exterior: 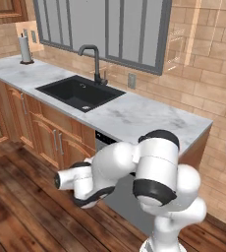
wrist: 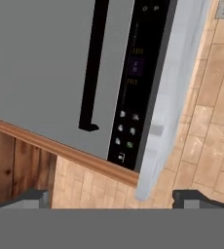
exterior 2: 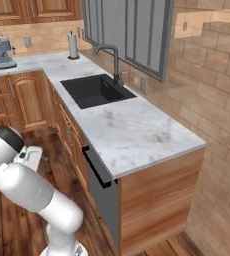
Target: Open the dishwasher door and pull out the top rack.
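Dishwasher door [exterior 2: 106,196]: flat grey panel set under the marble counter [exterior 2: 132,135], at the end of the cabinet run, next to the wooden end panel [exterior 2: 154,200]. It stands closed, flush with the cabinet fronts.
Door handle [wrist: 93,65]: long black bar across the upper part of the door; in the right base view it juts out just below the counter edge. Nothing is touching it.
Control strip [wrist: 138,78]: black band along the door's top edge, with small lit marks and a cluster of buttons near one end.
Top rack: shut away behind the door, so I cannot see it.
Gripper [wrist: 112,198]: held in front of the door, looking at it on a roll, so the handle runs up and down in the hand view. The two dark fingertips [wrist: 33,198] are spread wide apart with nothing between them, and they are clear of the door.
Arm [exterior: 154,172]: folded low in front of the dishwasher, with the hand end reaching toward the cabinet fronts in the left base view.
Sink [exterior: 80,92]: black basin sunk in the counter beside the dishwasher; it looks empty apart from its drain.
Faucet [exterior: 94,63]: dark, curved, behind the sink.
Paper towel roll [exterior: 25,49]: upright at the counter's far end.
Coffee machine [exterior 2: 2,51]: on the side counter.
Floor [exterior: 16,206]: dark wood planks.
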Robot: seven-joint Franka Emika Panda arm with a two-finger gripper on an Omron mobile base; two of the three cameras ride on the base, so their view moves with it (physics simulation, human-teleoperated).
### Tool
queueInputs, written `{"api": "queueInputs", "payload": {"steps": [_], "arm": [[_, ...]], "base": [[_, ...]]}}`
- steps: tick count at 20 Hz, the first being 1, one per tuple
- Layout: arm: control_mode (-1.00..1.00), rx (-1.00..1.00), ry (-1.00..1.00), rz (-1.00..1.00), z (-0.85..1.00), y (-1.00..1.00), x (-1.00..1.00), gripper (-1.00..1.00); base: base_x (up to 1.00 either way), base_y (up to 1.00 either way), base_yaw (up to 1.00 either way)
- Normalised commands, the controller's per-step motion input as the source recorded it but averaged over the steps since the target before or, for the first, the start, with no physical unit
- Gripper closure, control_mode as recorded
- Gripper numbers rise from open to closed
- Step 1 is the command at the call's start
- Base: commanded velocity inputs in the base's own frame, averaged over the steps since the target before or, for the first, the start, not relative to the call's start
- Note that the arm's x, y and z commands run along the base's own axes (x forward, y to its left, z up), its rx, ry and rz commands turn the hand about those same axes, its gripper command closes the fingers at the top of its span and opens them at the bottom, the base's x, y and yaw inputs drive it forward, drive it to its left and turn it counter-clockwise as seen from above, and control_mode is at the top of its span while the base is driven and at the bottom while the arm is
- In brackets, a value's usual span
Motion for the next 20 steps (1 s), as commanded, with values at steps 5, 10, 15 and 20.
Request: {"api": "queueInputs", "payload": {"steps": [5, 10, 15, 20], "arm": [[-1.00, -0.08, -0.04, 0.00, -0.28, 0.00, 0.32, -1.00], [-1.00, -0.07, -0.03, 0.00, -0.21, 0.00, 0.32, -1.00], [-1.00, -0.07, -0.04, 0.00, -0.18, 0.00, 0.30, -1.00], [-1.00, -0.05, -0.02, 0.00, -0.18, 0.00, 0.25, -1.00]], "base": [[0.00, 0.00, 0.00], [0.00, 0.00, 0.00], [0.00, 0.00, 0.00], [0.00, 0.00, 0.00]]}}
